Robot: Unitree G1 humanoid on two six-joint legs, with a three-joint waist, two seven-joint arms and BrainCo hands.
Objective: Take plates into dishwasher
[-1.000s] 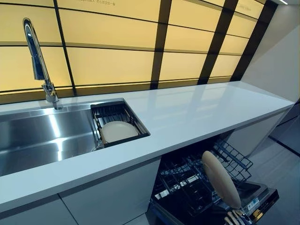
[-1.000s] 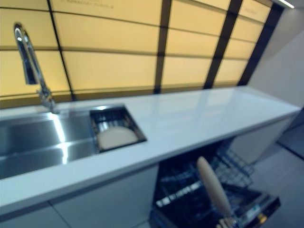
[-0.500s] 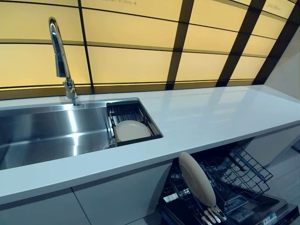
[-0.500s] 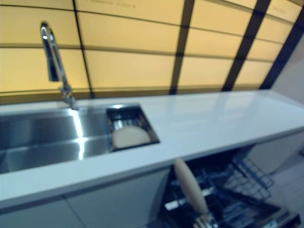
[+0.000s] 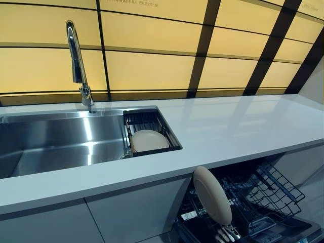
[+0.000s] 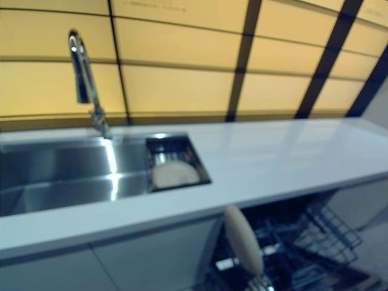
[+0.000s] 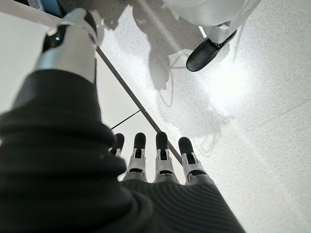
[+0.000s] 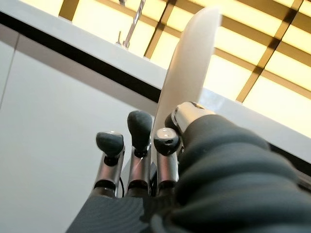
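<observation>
Ceramic plate [image 5: 211, 195], stiff and breakable, stands pinched at its lower rim in my right hand [image 5: 226, 234]; left hand [image 7: 160, 160] hangs relaxed.

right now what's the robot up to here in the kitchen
It is loading the dishwasher. The right hand grips a cream plate on edge, upright, over the open dishwasher rack under the white counter. A second plate waits in the dark drainer basket at the right end of the steel sink. The left hand hangs idle over the floor, fingers relaxed, holding nothing.
</observation>
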